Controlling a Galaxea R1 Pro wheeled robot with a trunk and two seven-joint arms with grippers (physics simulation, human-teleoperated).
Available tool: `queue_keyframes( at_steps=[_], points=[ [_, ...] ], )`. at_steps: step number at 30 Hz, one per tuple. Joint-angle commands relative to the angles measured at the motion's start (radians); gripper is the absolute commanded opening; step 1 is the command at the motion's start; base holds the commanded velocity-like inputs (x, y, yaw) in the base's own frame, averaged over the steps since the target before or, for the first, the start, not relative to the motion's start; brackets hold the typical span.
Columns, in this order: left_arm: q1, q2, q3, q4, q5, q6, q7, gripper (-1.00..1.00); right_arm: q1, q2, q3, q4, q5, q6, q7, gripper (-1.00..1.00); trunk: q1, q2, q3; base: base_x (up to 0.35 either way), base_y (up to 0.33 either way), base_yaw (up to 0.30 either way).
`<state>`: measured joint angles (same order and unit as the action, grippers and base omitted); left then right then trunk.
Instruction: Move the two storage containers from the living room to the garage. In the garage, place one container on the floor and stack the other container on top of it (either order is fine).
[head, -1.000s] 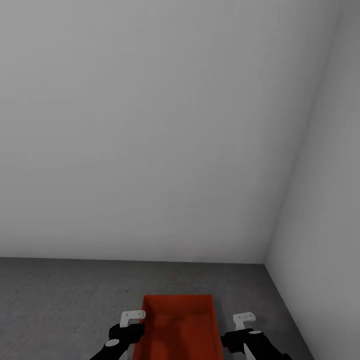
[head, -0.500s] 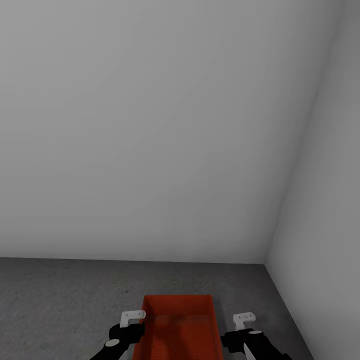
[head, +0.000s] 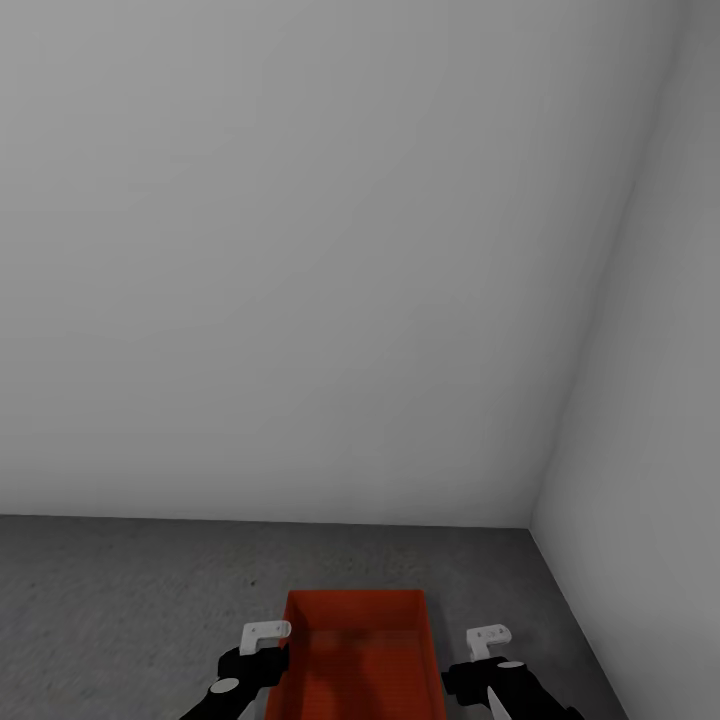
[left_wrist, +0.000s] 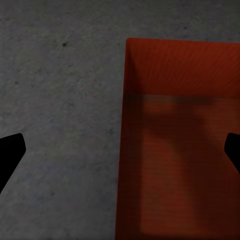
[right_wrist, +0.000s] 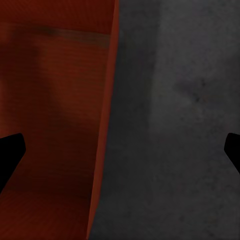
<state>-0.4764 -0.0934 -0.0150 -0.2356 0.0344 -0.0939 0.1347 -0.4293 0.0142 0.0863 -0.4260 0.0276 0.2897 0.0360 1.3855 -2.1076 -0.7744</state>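
One red-orange storage container (head: 360, 655) rests open side up on the garage's dark grey concrete floor (head: 120, 600), at the bottom of the head view. My left gripper (head: 262, 660) hovers at its left wall and my right gripper (head: 480, 675) at its right wall. In the left wrist view the container (left_wrist: 185, 125) lies below the open left gripper (left_wrist: 120, 150), whose black fingertips (left_wrist: 10, 152) straddle the wall without touching it. The right wrist view has the container (right_wrist: 50, 125) under the open right gripper (right_wrist: 120, 150), likewise astride the wall. Whether a second container sits under it is hidden.
A plain white back wall (head: 300, 250) rises just beyond the container. A white side wall (head: 650, 400) meets it in a corner at the right, close to the container's right side. Bare concrete (left_wrist: 60, 100) stretches away to the left.
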Motion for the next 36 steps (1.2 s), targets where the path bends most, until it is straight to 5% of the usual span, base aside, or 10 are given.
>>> queue_keyframes(
  at_steps=[1,14,36],
  points=[
    [-0.001,0.000,-0.002,0.001,0.004,-0.004,0.003,1.00,0.000,0.000,0.002,-0.002,0.003,0.006,0.002,1.00,0.000,0.000,-0.001,0.000,0.000,0.000],
    [-0.001,0.000,-0.002,0.000,0.004,-0.004,0.003,1.00,0.000,0.001,0.007,-0.002,0.002,0.008,0.001,1.00,0.000,0.000,-0.001,-0.054,0.000,-0.016],
    [-0.001,0.001,-0.002,0.000,0.004,-0.004,0.000,1.00,0.000,0.000,0.007,-0.002,0.002,0.010,0.002,1.00,0.000,0.000,-0.001,-0.251,0.149,-0.268]
  ],
)
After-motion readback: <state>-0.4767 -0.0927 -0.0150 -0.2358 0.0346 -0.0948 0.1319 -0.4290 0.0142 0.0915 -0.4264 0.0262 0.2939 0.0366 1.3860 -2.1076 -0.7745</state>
